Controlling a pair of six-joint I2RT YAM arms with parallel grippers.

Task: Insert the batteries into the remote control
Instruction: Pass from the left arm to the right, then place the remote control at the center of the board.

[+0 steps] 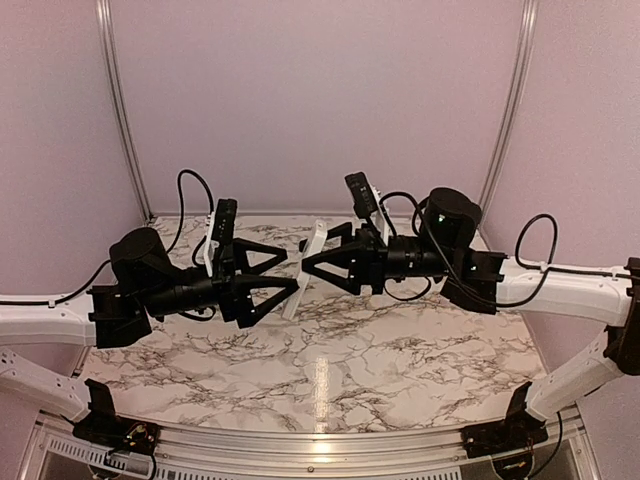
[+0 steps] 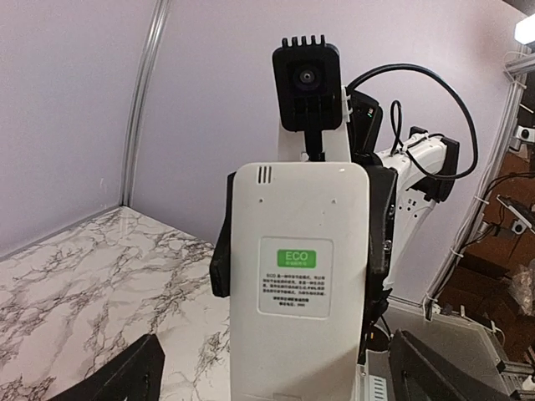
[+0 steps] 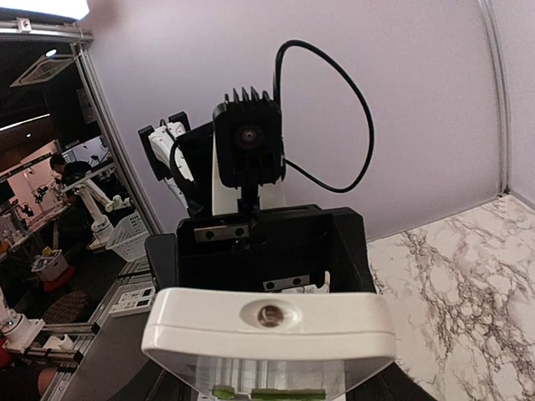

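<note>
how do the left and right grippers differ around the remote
The left gripper stands wide open either side of the flat white plastic remote control; the right gripper is shut on its long edges. The left gripper faces the remote's back with its green ECO label; the right gripper faces its top end. Both are black, raised above the marbled table.

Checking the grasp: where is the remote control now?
In the top view's centre, the remote control hangs above the marble table, held by the right end effector.
</note>
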